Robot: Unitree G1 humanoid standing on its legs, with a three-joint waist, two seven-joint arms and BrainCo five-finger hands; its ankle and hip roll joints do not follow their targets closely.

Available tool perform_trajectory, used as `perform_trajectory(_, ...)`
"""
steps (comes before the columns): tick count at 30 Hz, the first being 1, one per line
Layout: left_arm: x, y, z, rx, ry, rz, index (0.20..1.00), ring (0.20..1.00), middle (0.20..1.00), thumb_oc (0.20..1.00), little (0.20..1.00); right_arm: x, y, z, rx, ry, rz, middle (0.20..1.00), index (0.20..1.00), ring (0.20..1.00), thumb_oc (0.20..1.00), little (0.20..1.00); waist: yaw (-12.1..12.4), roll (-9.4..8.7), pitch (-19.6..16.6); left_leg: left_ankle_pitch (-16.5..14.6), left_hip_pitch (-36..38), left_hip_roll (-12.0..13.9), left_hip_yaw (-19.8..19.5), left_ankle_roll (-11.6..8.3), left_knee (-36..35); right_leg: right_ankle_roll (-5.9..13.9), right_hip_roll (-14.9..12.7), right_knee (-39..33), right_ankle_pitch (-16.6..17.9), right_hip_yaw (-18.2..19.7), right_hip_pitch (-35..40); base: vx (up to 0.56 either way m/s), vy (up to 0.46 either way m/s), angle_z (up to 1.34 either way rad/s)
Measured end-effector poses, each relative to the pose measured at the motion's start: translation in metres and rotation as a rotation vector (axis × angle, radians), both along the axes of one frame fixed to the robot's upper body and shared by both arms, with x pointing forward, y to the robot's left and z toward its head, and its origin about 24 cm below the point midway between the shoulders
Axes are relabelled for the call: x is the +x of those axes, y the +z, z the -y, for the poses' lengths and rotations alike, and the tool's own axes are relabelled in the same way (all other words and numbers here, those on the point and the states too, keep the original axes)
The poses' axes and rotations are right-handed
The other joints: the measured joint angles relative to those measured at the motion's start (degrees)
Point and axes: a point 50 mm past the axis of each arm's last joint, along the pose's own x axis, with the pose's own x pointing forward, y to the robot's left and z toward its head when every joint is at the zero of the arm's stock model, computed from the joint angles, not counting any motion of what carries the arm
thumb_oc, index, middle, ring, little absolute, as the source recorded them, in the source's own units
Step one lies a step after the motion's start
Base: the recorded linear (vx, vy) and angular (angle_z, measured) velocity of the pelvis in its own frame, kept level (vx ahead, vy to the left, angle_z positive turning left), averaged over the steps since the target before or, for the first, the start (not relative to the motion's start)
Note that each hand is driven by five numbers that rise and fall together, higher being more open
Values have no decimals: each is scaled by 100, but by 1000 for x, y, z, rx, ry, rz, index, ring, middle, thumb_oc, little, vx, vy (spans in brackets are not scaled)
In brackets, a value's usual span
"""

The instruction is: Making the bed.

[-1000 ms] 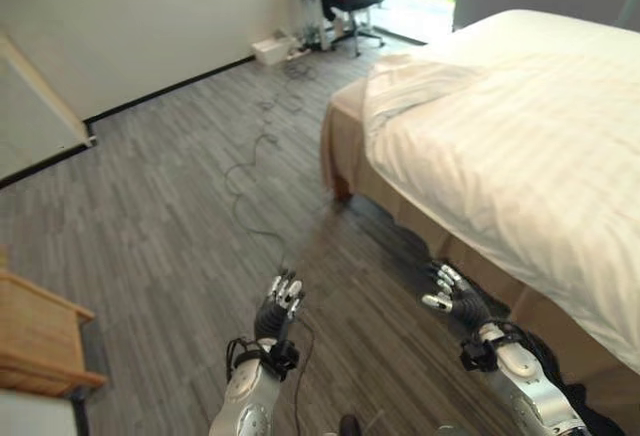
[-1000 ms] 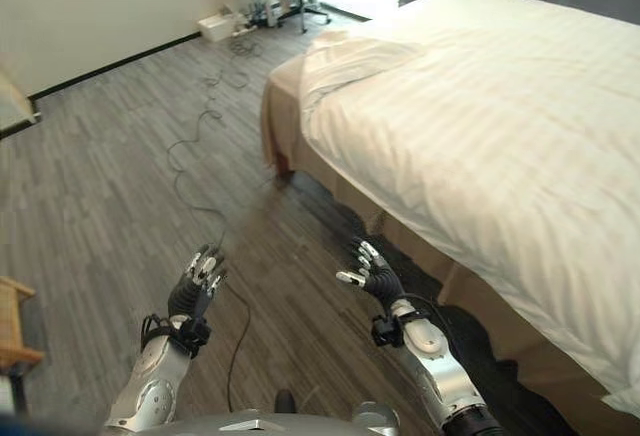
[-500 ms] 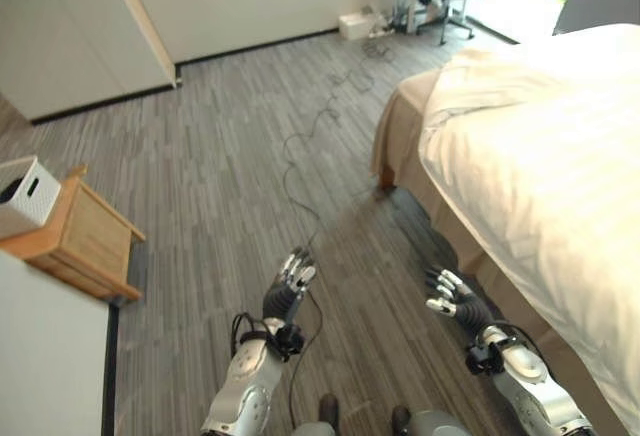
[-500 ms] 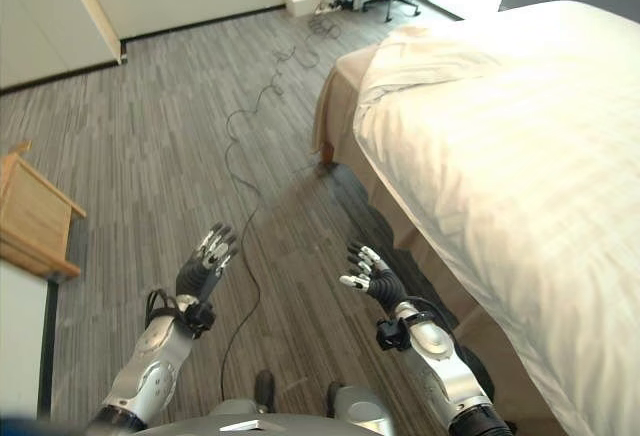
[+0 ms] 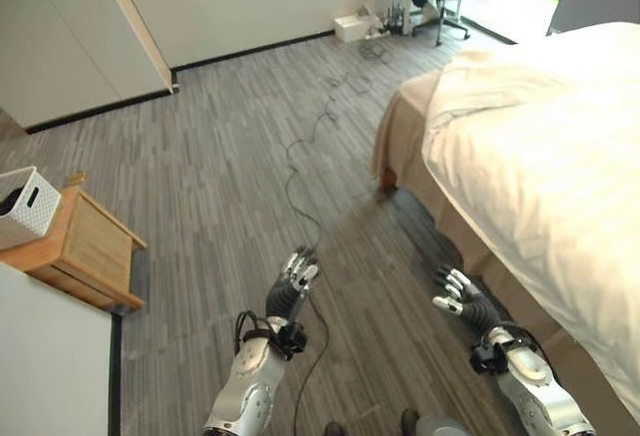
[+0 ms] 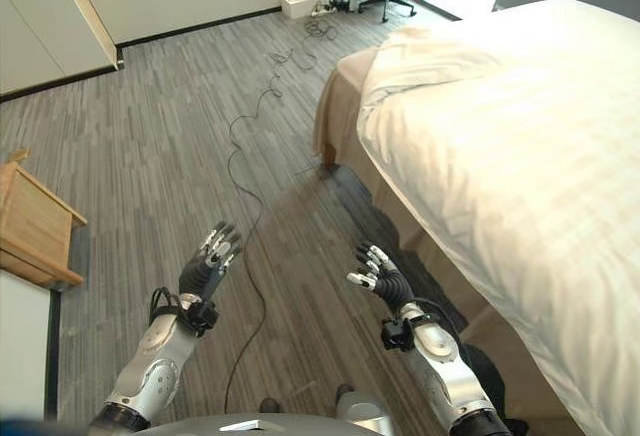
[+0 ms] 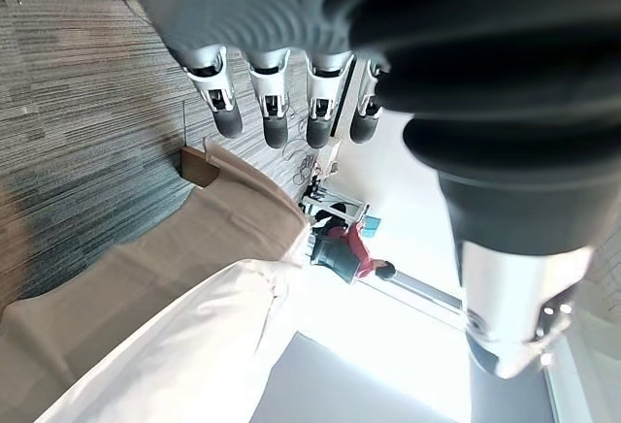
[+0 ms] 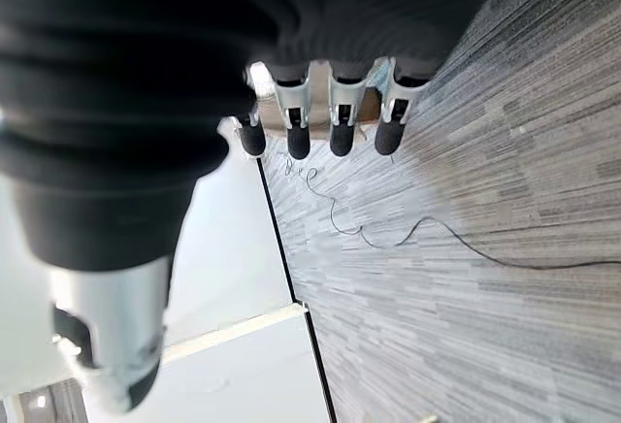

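Left eye view: the bed (image 5: 540, 146) lies to your right, running away from you. Your right hand (image 5: 462, 296), nearer it, and left hand (image 5: 290, 291) hang released, holding nothing.

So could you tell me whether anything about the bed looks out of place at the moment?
Yes. At the bed's far corner the white duvet is bunched and folded back, leaving the tan skirt bare there. Both hands, left and right, are open above the floor, touching nothing.
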Motion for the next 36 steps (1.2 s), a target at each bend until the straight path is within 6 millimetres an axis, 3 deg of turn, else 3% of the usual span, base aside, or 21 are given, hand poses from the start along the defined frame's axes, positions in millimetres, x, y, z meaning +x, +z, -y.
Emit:
perform_trajectory(4,7,6,1,9,6,20,1000,1000,1000,1000,1000,8,4,-14,29,34,15,1000,1000,1000,1000,1000,65,-11,-55,0,-12,-63,26,22,1,26,-24,98,12,6,-101,-35,46,-4)
perform_trajectory(8,27,24,12,19,-29,93,1000,1000,1000,1000,1000,28,20,-31,53,78,84,1000,1000,1000,1000,1000,168,-115,5,-59,-276,-171,41,237,151,339,-114,1974,-135,69,-1227,23,115,-8)
perform_trajectory(10,26,22,12,16,-20,82,1000,1000,1000,1000,1000,31,22,-44,104,85,91,1000,1000,1000,1000,1000,122,-193,133,-111,-86,-235,-16,352,145,512,-361,2972,-366,120,-1670,289,-15,-1)
perform_trajectory(13,25,24,10,25,-26,90,1000,1000,1000,1000,1000,34,24,-46,132,75,95,1000,1000,1000,1000,1000,153,-184,124,-137,-368,-212,-126,325,112,555,-611,1845,-463,-224,-1791,348,-103,32)
perform_trajectory(15,27,29,-1,69,-22,105,1000,1000,1000,1000,1000,35,25,-50,146,78,100,1000,1000,1000,1000,1000,91,-535,177,-363,-655,-551,-273,341,659,728,-1060,964,-361,-408,-1693,340,-152,47)
perform_trajectory(16,29,29,-2,64,-9,105,1000,1000,1000,1000,1000,37,26,-49,136,86,104,1000,1000,1000,1000,1000,102,-442,290,-528,-876,-505,-268,327,1357,789,-1051,943,-79,-448,-1683,364,-172,0)
perform_trajectory(17,29,28,1,45,-6,100,1000,1000,1000,1000,1000,37,27,-43,92,94,109,1000,1000,1000,1000,1000,132,-177,357,-910,-972,-257,-244,218,1660,850,-875,1127,116,-375,-1661,391,-180,-14)
perform_trajectory(19,29,30,3,28,-1,117,1000,1000,1000,1000,1000,28,22,-36,72,96,83,1000,1000,1000,1000,1000,88,-60,255,-931,-955,-178,-316,180,1367,581,-653,1722,0,-288,-1797,439,-225,17)
perform_trajectory(20,31,33,5,34,-21,130,1000,1000,1000,1000,1000,28,21,-34,70,85,77,1000,1000,1000,1000,1000,27,-118,224,-898,-895,-132,-319,67,1293,266,-640,2017,-262,-389,-1773,419,-262,79)
perform_trajectory(21,35,40,5,57,-47,157,1000,1000,1000,1000,1000,31,23,-33,84,69,84,1000,1000,1000,1000,1000,-154,-277,261,-1041,-1202,-49,-318,-70,2216,-97,-561,1543,-462,-453,-1378,432,-322,75)
perform_trajectory(22,35,40,8,58,-59,156,1000,1000,1000,1000,1000,33,21,-26,69,48,77,1000,1000,1000,1000,1000,-149,-155,252,-1136,-1340,192,-381,-193,3096,-76,-383,1453,-541,-564,-1262,378,-324,46)
perform_trajectory(24,38,44,5,68,-64,172,1000,1000,1000,1000,1000,34,24,-19,81,27,82,1000,1000,1000,1000,1000,-119,-174,261,-873,-1700,375,-351,-529,4182,-372,-137,1492,-587,-570,-1074,459,-298,-8)
perform_trajectory(25,39,45,5,73,-71,174,1000,1000,1000,1000,1000,30,21,-10,93,-11,66,1000,1000,1000,1000,1000,-85,-308,241,-466,-1881,439,-317,-507,4725,-404,-186,1429,-579,-466,-924,405,-158,-14)
perform_trajectory(27,39,44,8,49,-92,172,1000,1000,1000,1000,1000,26,19,-4,93,-49,61,1000,1000,1000,1000,1000,-34,-311,257,-365,-1953,494,-280,-454,4958,-492,-98,1059,-491,-379,-543,269,-42,-21)
perform_trajectory(28,38,44,9,30,-96,169,1000,1000,1000,1000,1000,26,20,-1,82,-53,62,1000,1000,1000,1000,1000,-20,-325,261,-351,-1830,476,-226,-443,4789,-577,-101,978,-333,-360,-423,348,-32,-22)
perform_trajectory(29,38,43,10,27,-98,168,1000,1000,1000,1000,1000,26,20,-1,85,-55,63,1000,1000,1000,1000,1000,-23,-337,275,-404,-1861,433,-205,-469,4621,-650,-56,910,-473,-271,-332,482,-23,-8)
perform_trajectory(30,41,43,14,15,-107,167,1000,1000,1000,1000,1000,22,18,4,96,-90,60,1000,1000,1000,1000,1000,-32,-296,232,-580,-1837,326,-194,-438,4120,-678,-73,670,-472,-284,-165,391,42,-1)
perform_trajectory(31,43,45,17,5,-112,174,1000,1000,1000,1000,1000,21,19,6,100,-100,62,1000,1000,1000,1000,1000,6,-352,283,-498,-1849,204,-62,-317,3588,-718,-106,546,-388,-246,-79,425,71,2)
perform_trajectory(32,42,44,17,7,-119,171,1000,1000,1000,1000,1000,20,19,7,100,-97,58,1000,1000,1000,1000,1000,8,-336,283,-473,-1885,159,-36,-279,3370,-698,-93,459,-381,-227,-19,410,85,-23)
perform_trajectory(34,41,41,17,9,-134,162,1000,1000,1000,1000,1000,14,14,8,99,-94,38,1000,1000,1000,1000,1000,132,-253,246,-304,-1616,-95,-246,-97,1622,-614,-90,233,-345,-62,137,316,57,-37)
perform_trajectory(36,41,39,17,11,-136,154,1000,1000,1000,1000,1000,9,10,6,100,-86,19,1000,1000,1000,1000,1000,136,-119,219,-165,-1572,-117,-349,57,1072,-507,2,87,-295,-24,341,357,45,-37)
